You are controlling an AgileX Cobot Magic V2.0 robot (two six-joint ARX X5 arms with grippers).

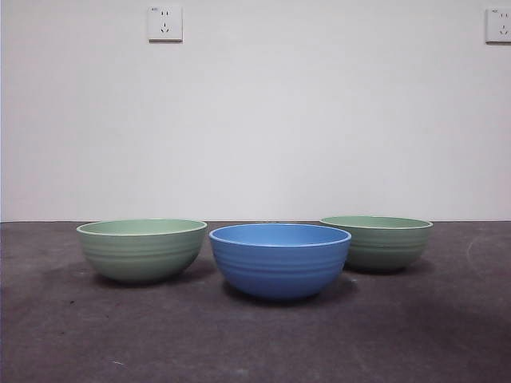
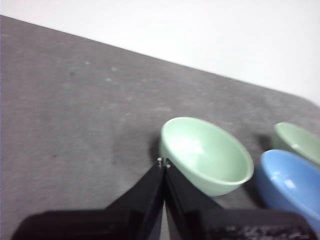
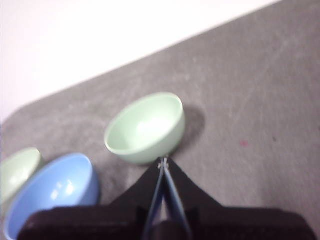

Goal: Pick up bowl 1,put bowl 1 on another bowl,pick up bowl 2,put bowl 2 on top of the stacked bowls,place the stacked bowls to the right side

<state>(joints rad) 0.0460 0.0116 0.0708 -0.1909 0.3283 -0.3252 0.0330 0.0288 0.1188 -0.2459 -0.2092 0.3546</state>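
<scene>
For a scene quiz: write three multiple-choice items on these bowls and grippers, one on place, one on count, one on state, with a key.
1. Where does the blue bowl stand?
A. between the two green bowls
B. stacked on a green bowl
C. alone at one end

2. How many green bowls are there?
A. one
B. two
C. three

3. How do the left gripper's jaws stand?
A. wide open
B. shut on a bowl
C. shut, holding nothing

Key: 1 A, the front view shows the left green bowl and the right green bowl flanking it. 2 B, two are visible. 3 C, its tips meet beside a bowl.
</scene>
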